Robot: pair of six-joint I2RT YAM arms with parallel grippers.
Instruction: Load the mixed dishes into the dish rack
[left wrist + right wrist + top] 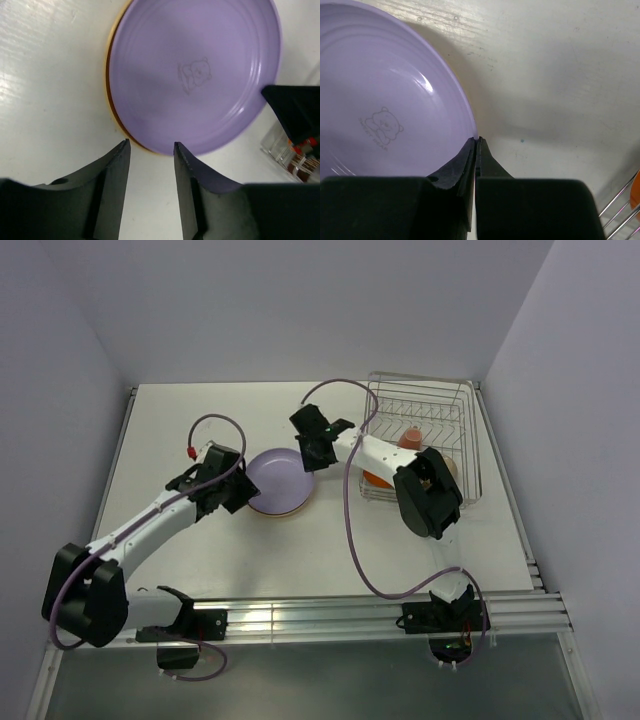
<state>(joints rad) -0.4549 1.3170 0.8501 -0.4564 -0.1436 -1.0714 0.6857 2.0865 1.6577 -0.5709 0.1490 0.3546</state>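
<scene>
The lilac plate (278, 480) lies on the table left of the dish rack (425, 400); a tan edge shows under its near rim. My right gripper (315, 453) is shut on the plate's right rim, which is pinched thinly between its tips in the right wrist view (477, 140). My left gripper (240, 492) is open at the plate's left rim, with bare table between its fingers in the left wrist view (150, 146). The plate (195, 75) fills the upper middle of that view and also shows in the right wrist view (380, 100). A pink mug (412, 437) and an orange bowl (376, 479) sit in the rack.
The rack stands at the table's back right corner against the right wall. My right arm's elbow (430, 500) hangs over the rack's near edge. Rack wires (620, 200) show at the lower right of the right wrist view.
</scene>
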